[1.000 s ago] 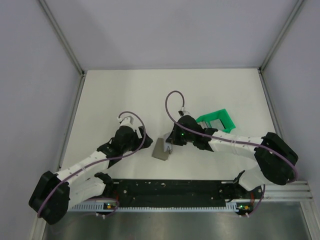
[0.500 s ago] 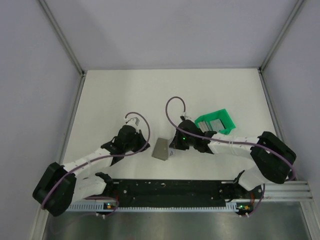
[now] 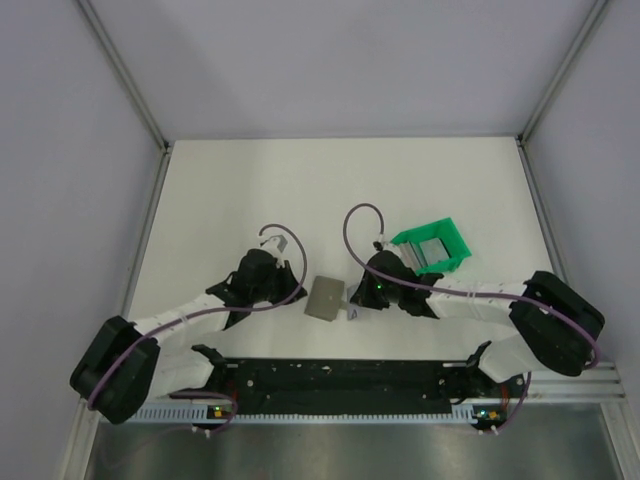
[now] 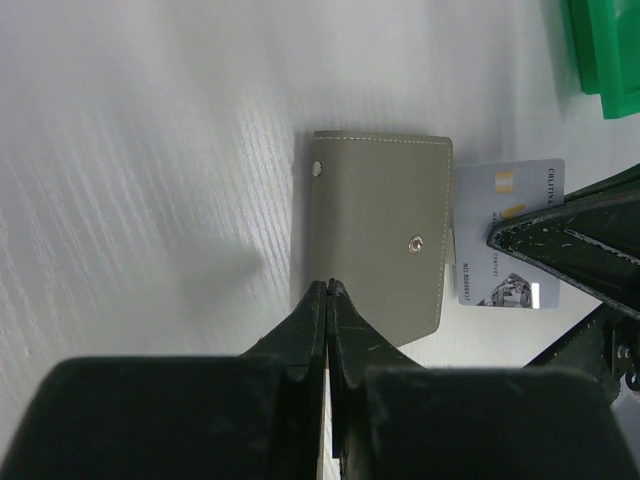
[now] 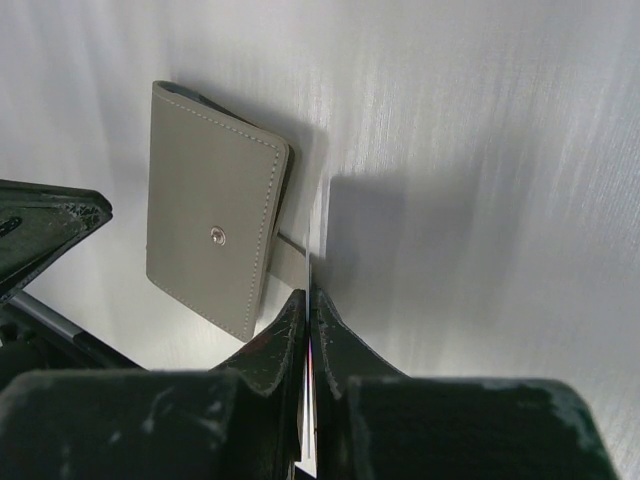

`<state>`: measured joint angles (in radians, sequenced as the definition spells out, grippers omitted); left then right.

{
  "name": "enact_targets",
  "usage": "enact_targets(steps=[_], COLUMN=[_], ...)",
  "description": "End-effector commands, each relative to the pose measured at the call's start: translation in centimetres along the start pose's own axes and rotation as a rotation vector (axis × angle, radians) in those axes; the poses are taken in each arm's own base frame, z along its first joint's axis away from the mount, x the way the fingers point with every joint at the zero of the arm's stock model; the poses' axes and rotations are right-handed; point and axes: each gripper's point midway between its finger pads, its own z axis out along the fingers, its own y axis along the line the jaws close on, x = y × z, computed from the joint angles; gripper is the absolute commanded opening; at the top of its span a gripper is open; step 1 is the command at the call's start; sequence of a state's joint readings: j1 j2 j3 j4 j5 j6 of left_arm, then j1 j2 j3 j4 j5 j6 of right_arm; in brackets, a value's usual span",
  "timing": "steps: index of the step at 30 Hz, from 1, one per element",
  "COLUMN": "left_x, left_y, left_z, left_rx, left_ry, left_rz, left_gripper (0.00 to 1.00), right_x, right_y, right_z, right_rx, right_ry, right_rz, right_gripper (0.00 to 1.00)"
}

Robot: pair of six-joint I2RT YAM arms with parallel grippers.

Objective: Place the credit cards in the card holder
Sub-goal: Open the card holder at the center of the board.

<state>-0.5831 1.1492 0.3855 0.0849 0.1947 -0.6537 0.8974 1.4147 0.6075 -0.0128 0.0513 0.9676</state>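
Left end effector is clenched, its two fingers pressed flat together with nothing between them, and its tip sits at the left edge of the holder. From the top view it points right toward that holder from the near-left part of the counter. The holder lies flat and closed near the middle of the near side, its grey-green face up, with one snap stud in the middle and another at a corner. Right end effector is on the holder's right side, grasping a card between its fingers; its own wrist camera sees the card edge-on as a thin pale line. The left wrist view shows the card's printed grey face, with its left edge meeting the holder's right edge. Whether that edge has entered the holder or only touches it I cannot tell. Farther right and a little farther back stands the green frame, with more grey cards inside it, well apart from the holder.
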Motion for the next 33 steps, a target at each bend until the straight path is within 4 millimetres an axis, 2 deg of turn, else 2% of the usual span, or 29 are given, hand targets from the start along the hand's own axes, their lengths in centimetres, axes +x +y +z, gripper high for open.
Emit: enact_targets(steps=[1, 8, 18, 26, 33], left_x=[-0.3, 1.2, 2.7, 2.3, 1.9], left_y=[-0.8, -0.1, -0.9, -3.2, -3.1], left_z=[0.4, 1.1, 1.9, 2.2, 2.2], left_rx=[0.042, 0.029, 0.072, 0.154, 0.137], left_ry=[-0.012, 0.046, 0.097, 0.094, 0.079], left_rz=[0.026, 0.008, -0.004, 0.002, 0.007], left_gripper=[0.00, 0.00, 0.00, 0.00, 0.00], right_x=[-0.9, -1.0, -1.3, -2.8, -3.2], right_y=[1.7, 2.4, 3.5, 5.2, 6.7], right_z=[0.2, 0.3, 0.3, -1.4, -2.3], right_rx=[-0.104, -0.160, -0.211, -0.268, -0.311], right_ry=[-0.029, -0.029, -0.021, -0.070, -0.064], right_rz=[0.048, 0.053, 0.043, -0.036, -0.070], right_gripper=[0.00, 0.00, 0.00, 0.00, 0.00])
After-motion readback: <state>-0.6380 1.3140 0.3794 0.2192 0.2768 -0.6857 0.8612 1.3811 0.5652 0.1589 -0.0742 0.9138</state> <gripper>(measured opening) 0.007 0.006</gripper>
